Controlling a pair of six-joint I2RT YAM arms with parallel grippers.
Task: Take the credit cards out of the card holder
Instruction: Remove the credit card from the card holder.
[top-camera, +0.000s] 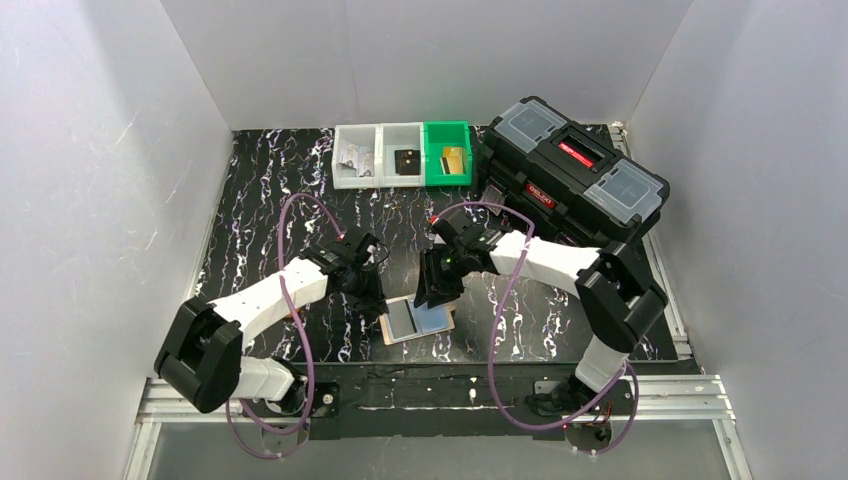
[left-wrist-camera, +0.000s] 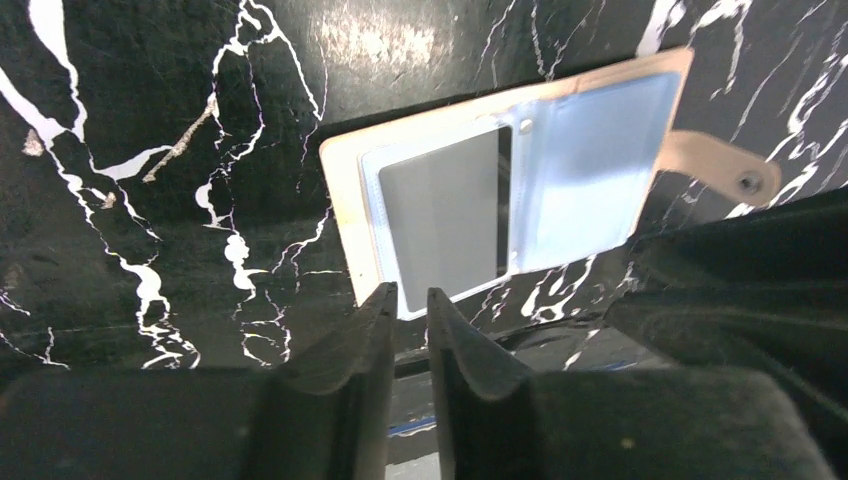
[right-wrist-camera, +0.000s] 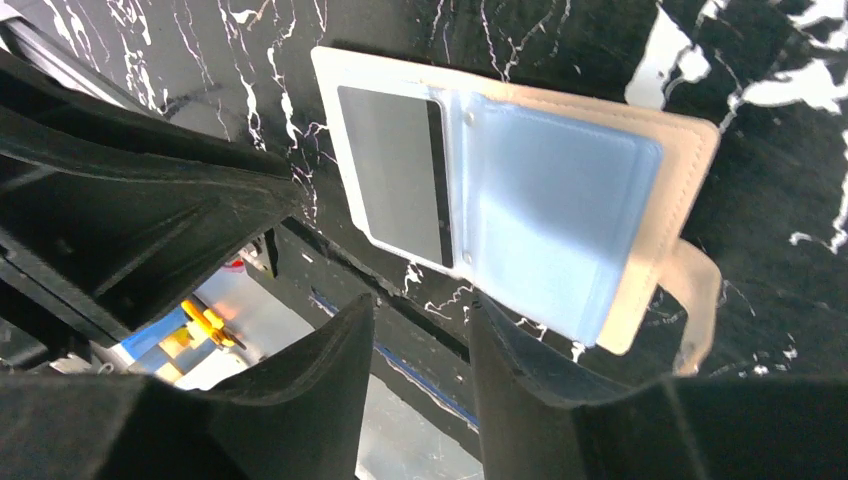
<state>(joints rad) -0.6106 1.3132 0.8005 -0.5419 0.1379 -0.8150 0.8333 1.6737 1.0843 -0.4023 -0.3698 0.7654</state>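
WALLS: plain white panels (top-camera: 100, 150) box us in on the left, back and right | DESK (top-camera: 260, 190): glossy black top, white marble veins, soft glare | NEAR EDGE: silver metal rails (top-camera: 680, 392) | BACK: three small bins (top-camera: 403, 155) in a row, black toolbox (top-camera: 575, 170) just right of them | LIGHT: bright, even, faint shadows

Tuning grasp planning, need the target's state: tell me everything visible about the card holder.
The card holder lies opened flat, inside up, on the black marbled table near its front edge. The cover is cream-beige and looks leather-like. Inside, a clear pocket shows a grey card with a dark stripe, and beside it is a pale blue sleeve. A snap tab sticks out from the blue side. Only the table is seen touching it. The left gripper sits just off its edge, jaws slightly apart.
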